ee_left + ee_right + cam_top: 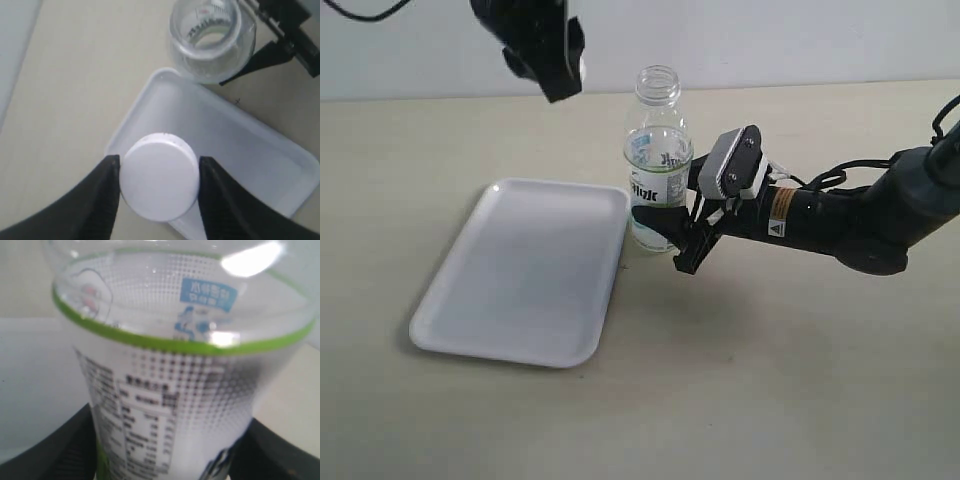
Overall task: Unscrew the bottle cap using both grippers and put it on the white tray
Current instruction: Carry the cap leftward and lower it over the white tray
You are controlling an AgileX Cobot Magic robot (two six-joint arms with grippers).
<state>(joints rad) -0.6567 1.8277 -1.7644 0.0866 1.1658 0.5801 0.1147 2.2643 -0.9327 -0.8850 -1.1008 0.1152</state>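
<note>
Expect the cap (pixel 160 176) to be light, rigid and slippery; grip across its rim. The left gripper (pixel 159 170) is closed on it, above the tray (pixel 260 150) edge. The right gripper (pixel 672 238) clamps the bottle (pixel 658 170) beside the tray.

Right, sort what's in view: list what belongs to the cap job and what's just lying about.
Job: small round white plastic cap, in the left gripper; clear plastic labelled bottle, in the right gripper; flat rectangular white plastic tray.
Lying about: black cable; beige table.
</note>
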